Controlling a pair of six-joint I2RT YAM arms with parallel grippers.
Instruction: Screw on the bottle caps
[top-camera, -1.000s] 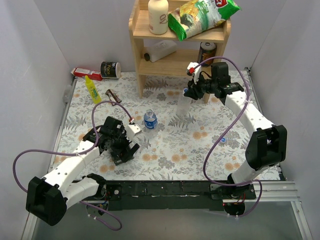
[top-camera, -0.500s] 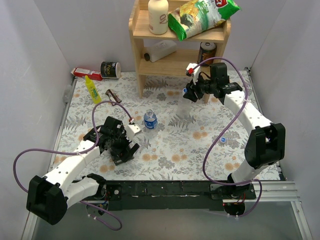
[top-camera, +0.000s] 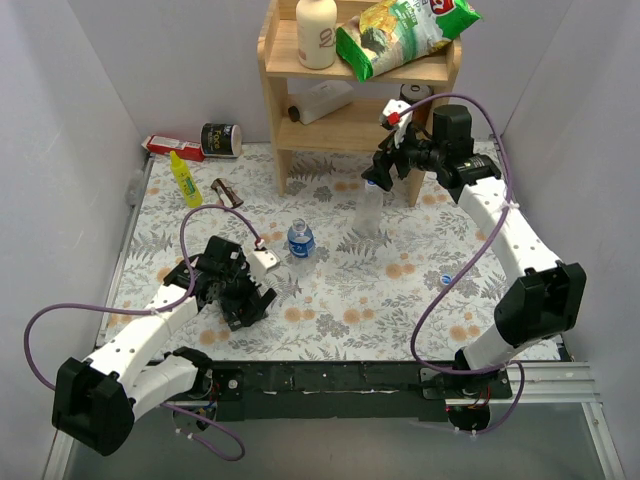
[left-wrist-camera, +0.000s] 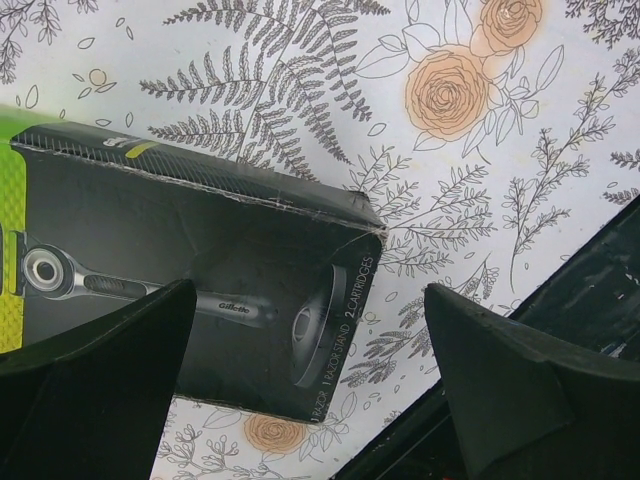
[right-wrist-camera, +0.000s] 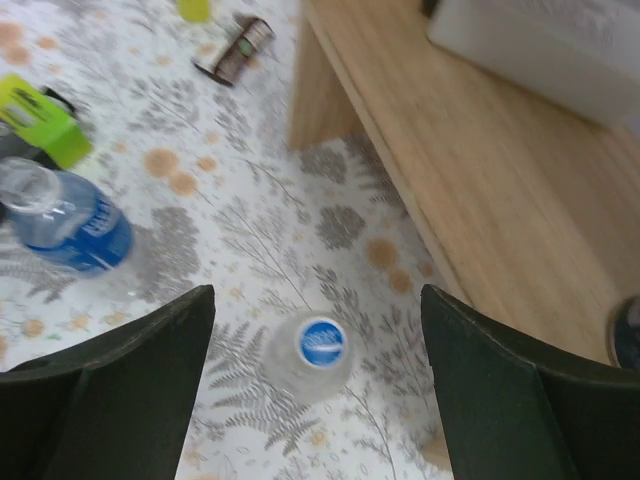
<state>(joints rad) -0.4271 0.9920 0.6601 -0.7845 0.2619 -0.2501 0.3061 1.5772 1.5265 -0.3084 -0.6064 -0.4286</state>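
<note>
The right pincer (right-wrist-camera: 316, 292) hangs wide apart, holding nothing, right above the plain bottle (right-wrist-camera: 290, 378). That bottle stands upright on the tabletop (top-camera: 340, 300), its long axis pointing at the wrist, and a blue cap (right-wrist-camera: 322, 343) sits on its neck. Whether the cap is fully tightened I cannot tell.

The labelled bottle (top-camera: 301, 241) stands open-necked to the left, between the two arms. A loose cap (top-camera: 446, 281) lies nearer the right arm, so fetching it probably falls to that side. The left pincer (left-wrist-camera: 310, 290) is spread wide over a razor box (left-wrist-camera: 200, 260).
</note>
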